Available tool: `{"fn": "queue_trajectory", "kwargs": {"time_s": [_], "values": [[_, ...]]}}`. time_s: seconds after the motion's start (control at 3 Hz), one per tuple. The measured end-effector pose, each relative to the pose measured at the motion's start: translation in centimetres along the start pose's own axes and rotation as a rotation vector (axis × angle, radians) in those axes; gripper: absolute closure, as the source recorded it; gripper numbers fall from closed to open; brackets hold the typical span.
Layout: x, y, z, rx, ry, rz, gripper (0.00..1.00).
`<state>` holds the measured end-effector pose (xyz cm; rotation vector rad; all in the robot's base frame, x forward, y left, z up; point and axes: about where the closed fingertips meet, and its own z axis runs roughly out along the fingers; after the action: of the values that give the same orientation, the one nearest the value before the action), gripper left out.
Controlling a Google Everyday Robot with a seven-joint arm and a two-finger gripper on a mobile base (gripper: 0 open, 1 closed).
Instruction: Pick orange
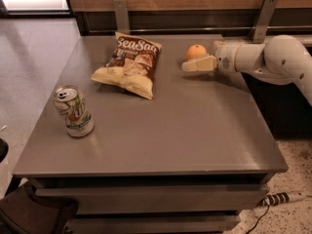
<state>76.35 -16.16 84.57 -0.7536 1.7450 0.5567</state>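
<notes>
Bench (195, 130) scene from the single camera view. The orange (196, 50) sits on the bench at its far right, close to the back edge. The gripper (194, 63) reaches in level from the right on the white arm (265, 57), its cream tip lying against the near side of the orange and covering the fruit's lower part; whether the jaws are apart or together cannot be told. A sea-salt chip bag (129, 65) lies left of the orange. A dented soda can (73, 111) stands upright near the left edge.
</notes>
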Motion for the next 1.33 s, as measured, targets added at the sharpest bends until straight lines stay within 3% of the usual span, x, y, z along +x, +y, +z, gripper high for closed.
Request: {"fn": "queue_trajectory", "kwargs": {"time_s": [0.33,1.33], "values": [[0.42,0.27,0.72,-0.012,-0.001,0.003,0.10],[0.46,0.84,1.52,-0.026,0.000,0.004,0.80]]}}
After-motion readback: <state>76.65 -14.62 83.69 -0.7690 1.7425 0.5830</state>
